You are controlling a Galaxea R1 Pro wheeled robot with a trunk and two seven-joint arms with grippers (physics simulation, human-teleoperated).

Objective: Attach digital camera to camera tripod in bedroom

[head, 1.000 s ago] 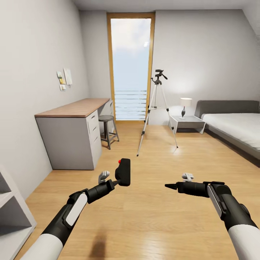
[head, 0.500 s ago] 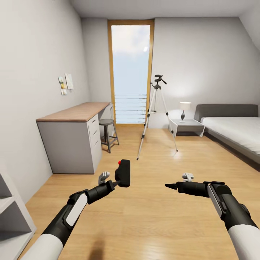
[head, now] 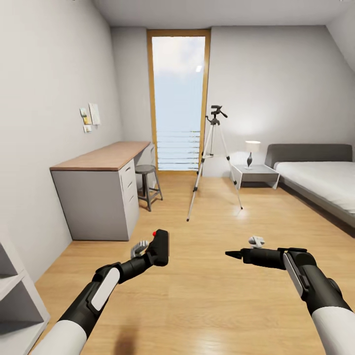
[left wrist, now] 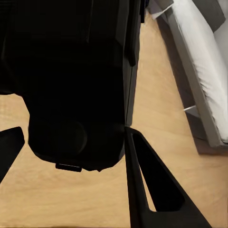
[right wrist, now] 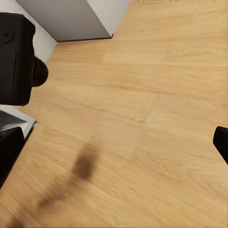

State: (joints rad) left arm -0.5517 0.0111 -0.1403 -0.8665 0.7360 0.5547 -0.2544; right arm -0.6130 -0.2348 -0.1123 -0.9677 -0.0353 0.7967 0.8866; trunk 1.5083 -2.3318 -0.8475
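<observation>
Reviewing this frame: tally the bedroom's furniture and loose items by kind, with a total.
Digital camera, held in the left gripper: 1
Camera tripod: 1
Desk: 1
Stool: 1
Bed: 1
Nightstand: 1
Table lamp: 1
Total: 7

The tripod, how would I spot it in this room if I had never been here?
Look to the tall wood-framed window in the far wall. Just right of it, on the light wood floor, stands the camera tripod, between the window and the small bedside table. Unlike the short round-seated stool by the desk, it is tall, with three thin silver legs and a black head with a handle.
</observation>
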